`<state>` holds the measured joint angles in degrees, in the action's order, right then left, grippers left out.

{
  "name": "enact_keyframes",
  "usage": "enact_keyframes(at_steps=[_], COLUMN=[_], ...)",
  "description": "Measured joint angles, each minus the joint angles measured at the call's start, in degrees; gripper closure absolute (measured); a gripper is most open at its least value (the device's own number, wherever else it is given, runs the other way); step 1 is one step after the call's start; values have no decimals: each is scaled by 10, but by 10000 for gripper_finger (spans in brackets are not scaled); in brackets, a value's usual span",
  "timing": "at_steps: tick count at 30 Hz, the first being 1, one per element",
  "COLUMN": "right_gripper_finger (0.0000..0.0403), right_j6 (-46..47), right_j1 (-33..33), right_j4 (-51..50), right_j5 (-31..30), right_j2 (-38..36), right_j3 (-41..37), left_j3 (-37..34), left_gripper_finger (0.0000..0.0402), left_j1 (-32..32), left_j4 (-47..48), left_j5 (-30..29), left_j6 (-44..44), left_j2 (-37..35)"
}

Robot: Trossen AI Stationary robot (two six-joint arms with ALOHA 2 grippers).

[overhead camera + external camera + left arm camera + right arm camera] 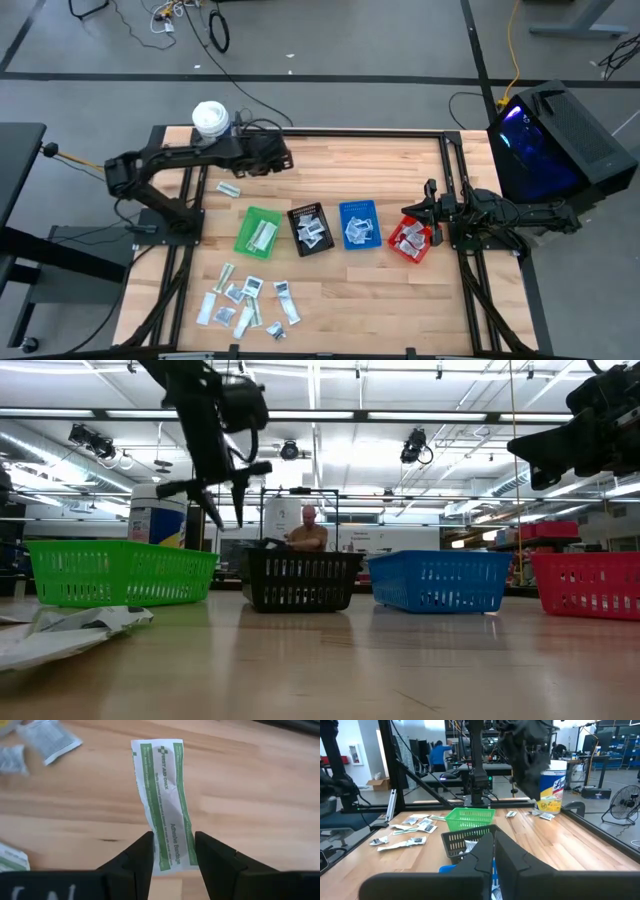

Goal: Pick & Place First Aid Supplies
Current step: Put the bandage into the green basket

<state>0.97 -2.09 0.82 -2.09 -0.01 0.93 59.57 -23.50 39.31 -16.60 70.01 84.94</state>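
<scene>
Directly between the left gripper's [172, 855] dark fingers hangs a white, green-printed adhesive bandage strip packet [165, 800], pinched at one end above the wooden table [260, 795]. Away at the red plastic bin [410, 240], the right gripper [493, 851] waits, fingers pressed together.

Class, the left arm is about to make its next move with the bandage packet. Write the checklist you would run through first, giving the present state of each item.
1. Adhesive bandage packet in line with the left claw: ok.
2. Packet firmly gripped: cannot tell.
3. Left claw clear of the table top: ok, the low view shows it raised well above the wood.
4. Room left in the green bin: ok, little lies in it.
5. Right claw out of the way: ok, it is shut and waits over the red bin, far from the left arm.
</scene>
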Motion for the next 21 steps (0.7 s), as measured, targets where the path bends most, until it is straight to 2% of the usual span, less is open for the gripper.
enact_keyframes(at_steps=[11,16,21], right_gripper_finger=[380,380,380], right_j6=[0,0,0], right_j1=[0,0,0], right_j4=[0,0,0], right_j5=[0,0,0], right_j2=[0,0,0], right_j3=[0,0,0], left_j3=[1,1,1], left_gripper_finger=[250,250,250], left_j1=[65,96,120], left_j4=[6,10,30], left_j5=[23,27,74], left_j6=[-91,-150,-202], left_j2=[-102,-121,-128])
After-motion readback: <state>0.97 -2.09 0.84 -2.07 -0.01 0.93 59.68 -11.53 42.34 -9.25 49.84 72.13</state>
